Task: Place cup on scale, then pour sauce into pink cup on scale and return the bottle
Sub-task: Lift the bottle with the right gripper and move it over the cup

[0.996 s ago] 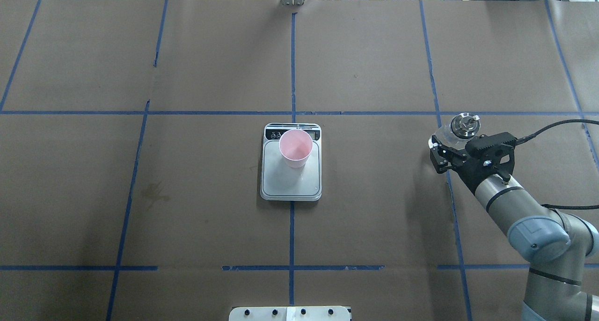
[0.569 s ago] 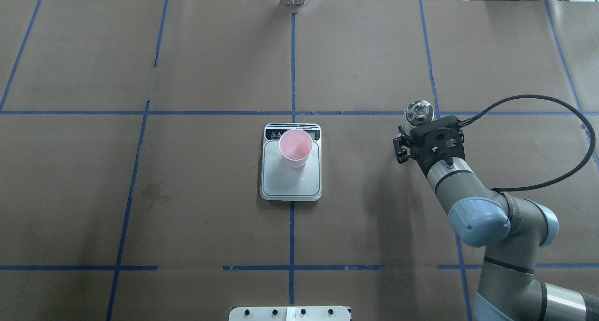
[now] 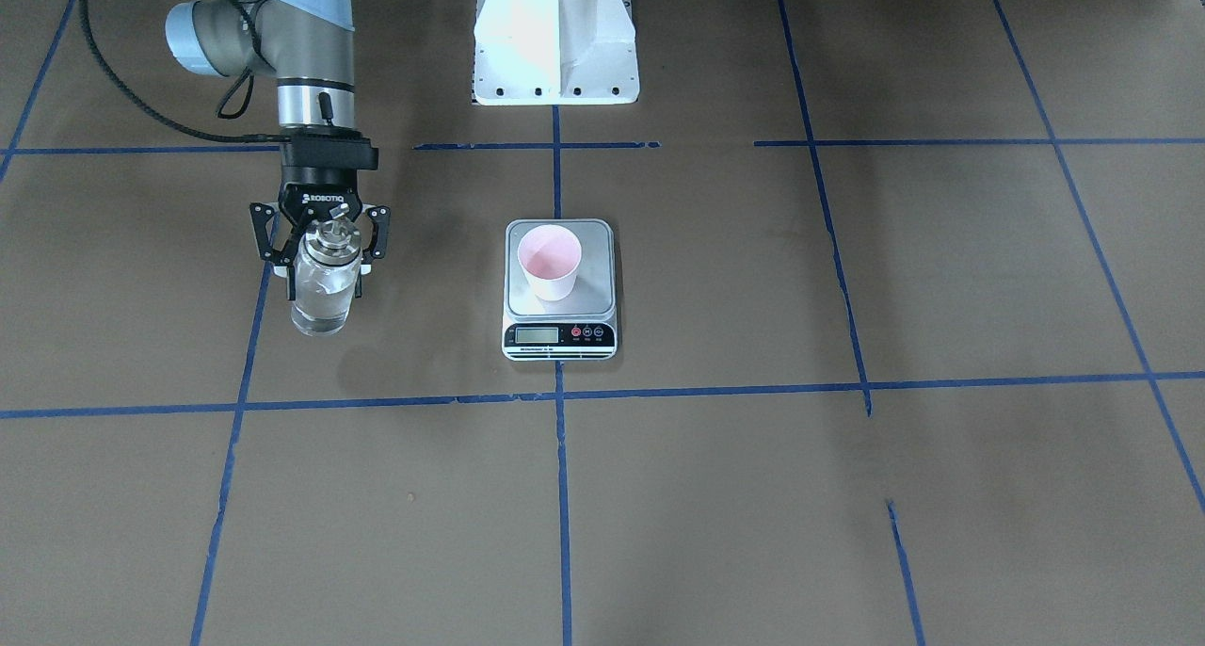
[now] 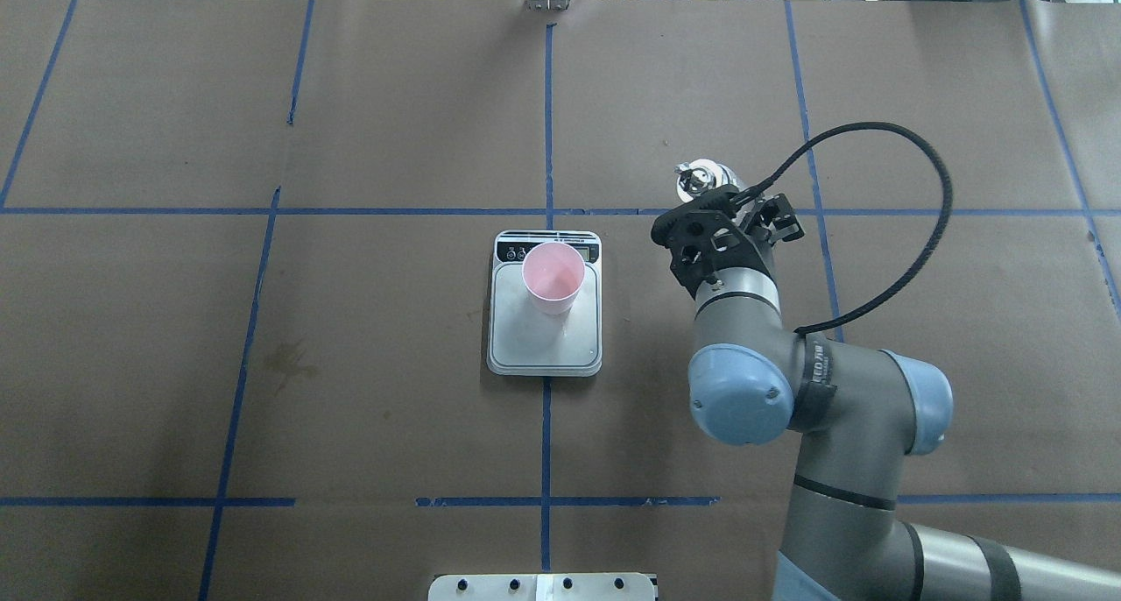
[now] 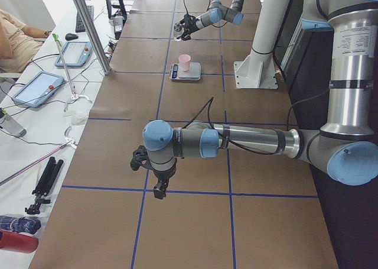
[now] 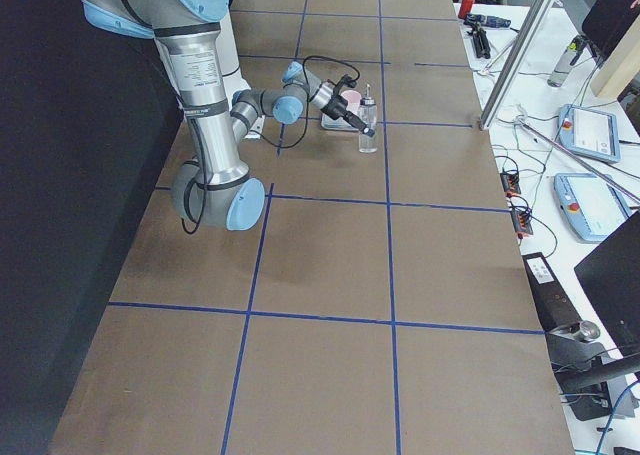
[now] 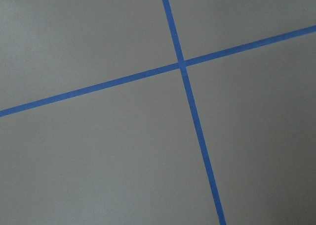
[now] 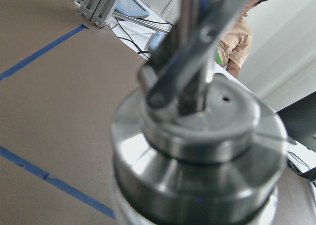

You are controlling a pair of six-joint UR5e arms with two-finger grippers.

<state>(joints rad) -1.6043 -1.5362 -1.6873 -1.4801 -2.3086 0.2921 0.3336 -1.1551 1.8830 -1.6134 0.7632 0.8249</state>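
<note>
The brown paper-covered worktop (image 4: 350,321), marked into squares with blue tape (image 4: 546,128), takes up most of what I can see. The right arm (image 4: 814,399) reaches out over it on the robot's right side. Its pincer (image 3: 322,260) is clamped on the bottle (image 3: 320,299), one finger on either side of the glass just below the cap. The left arm (image 5: 236,142) stretches high above the worktop far off to the other side. I cannot tell whether its pincer (image 5: 158,183) is apart or together, and its wrist camera shows only paper and a tape crossing.

The scale (image 4: 545,342) sits at the middle of the worktop on a tape line, its display strip facing away from the robot. The bottle hangs upright in the grip, well apart from the scale on the robot's right. Its silver pourer cap (image 4: 701,179) shows just beyond the pincer body.

The cup (image 4: 553,279) stands upright on the scale's platform, toward the display end, mouth open upward. The sauce (image 3: 318,314) shows as clear liquid through the glass.
</note>
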